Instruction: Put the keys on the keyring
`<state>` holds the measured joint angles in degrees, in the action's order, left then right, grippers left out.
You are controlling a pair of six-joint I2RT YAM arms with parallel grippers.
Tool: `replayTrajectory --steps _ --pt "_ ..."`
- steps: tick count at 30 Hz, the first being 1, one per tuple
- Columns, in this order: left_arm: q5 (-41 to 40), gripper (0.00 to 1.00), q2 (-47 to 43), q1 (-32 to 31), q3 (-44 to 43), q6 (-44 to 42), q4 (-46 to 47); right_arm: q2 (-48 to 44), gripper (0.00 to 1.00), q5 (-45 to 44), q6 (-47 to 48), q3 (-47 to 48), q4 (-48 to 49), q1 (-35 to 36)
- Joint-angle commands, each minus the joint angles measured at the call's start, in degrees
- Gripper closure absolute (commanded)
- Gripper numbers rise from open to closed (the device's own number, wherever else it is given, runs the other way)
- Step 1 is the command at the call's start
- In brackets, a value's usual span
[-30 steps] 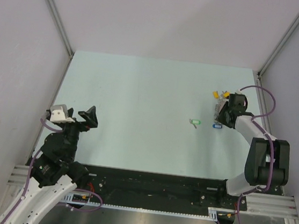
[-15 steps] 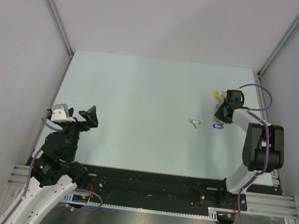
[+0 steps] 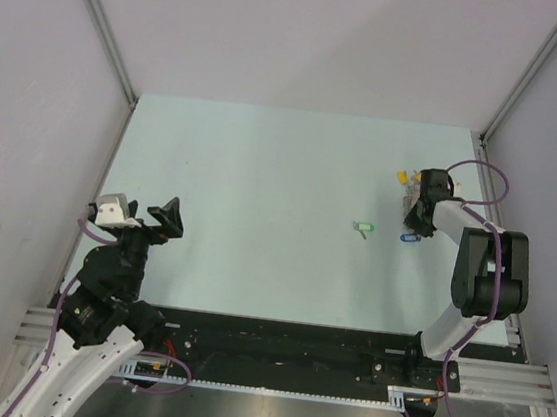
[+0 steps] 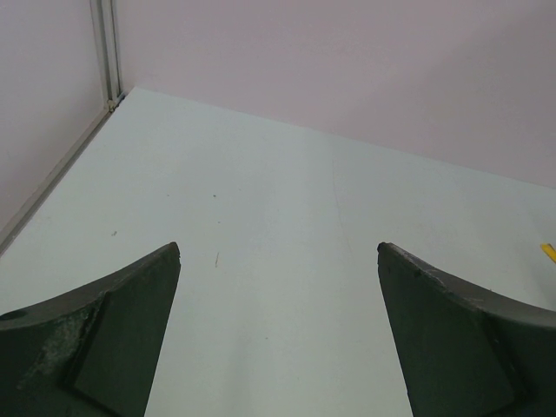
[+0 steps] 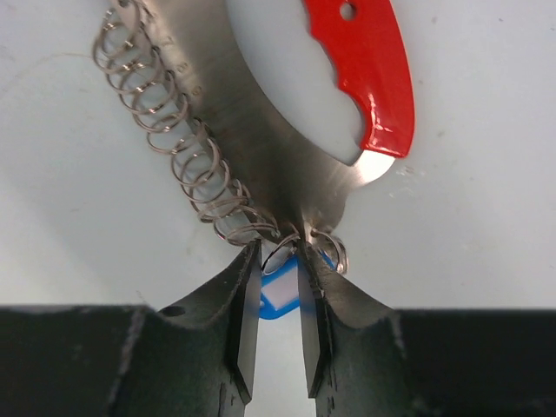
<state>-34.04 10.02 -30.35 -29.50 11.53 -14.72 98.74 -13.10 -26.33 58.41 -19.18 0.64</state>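
The keyring (image 5: 261,113) is a silvery plate with a red curved segment (image 5: 369,69) and a wire coil (image 5: 165,130). In the top view it lies at the right (image 3: 410,190) with yellow tags (image 3: 402,174), mostly under my right gripper (image 3: 415,224). In the right wrist view the right gripper (image 5: 278,248) is still closing by the keyring's narrow near end. The blue key (image 5: 280,300) shows through the slim gap between the fingers and lies on the table (image 3: 408,237). The green key (image 3: 362,227) lies apart, to the left. My left gripper (image 3: 156,220) is open and empty (image 4: 278,252).
The pale table (image 3: 260,196) is walled by plain panels with metal corner posts (image 3: 103,23). The right arm's elbow (image 3: 489,278) stands near the table's right edge. A yellow tag tip (image 4: 549,252) shows at the far right of the left wrist view.
My right arm's elbow has pulled in and the gripper has shifted to the keyring's near end. The blue key has slid slightly nearer and to the right. The left arm has not moved.
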Motion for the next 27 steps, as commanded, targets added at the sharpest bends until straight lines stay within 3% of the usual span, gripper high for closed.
replayTrajectory --steps 1,8,14,22,27 --pt "1.35 0.00 -1.05 0.38 -1.00 -0.72 1.36 -2.23 0.73 -3.60 2.15 0.91 -3.67 -0.12" --pt "1.43 0.00 -1.41 0.38 -0.92 -0.72 1.27 -1.53 0.79 -2.72 3.47 0.91 -2.62 -0.12" --pt "1.52 0.00 -1.41 0.38 -0.91 -0.72 1.27 -2.76 1.00 -3.16 4.35 0.91 -2.62 0.15" --pt "1.70 0.00 -1.23 0.38 -0.91 -0.72 1.36 -13.12 1.00 -4.48 9.62 1.53 -2.44 0.67" --pt "2.14 0.00 -1.32 0.46 -1.26 -1.07 0.75 -20.42 1.00 -1.58 19.09 4.07 -1.83 5.94"
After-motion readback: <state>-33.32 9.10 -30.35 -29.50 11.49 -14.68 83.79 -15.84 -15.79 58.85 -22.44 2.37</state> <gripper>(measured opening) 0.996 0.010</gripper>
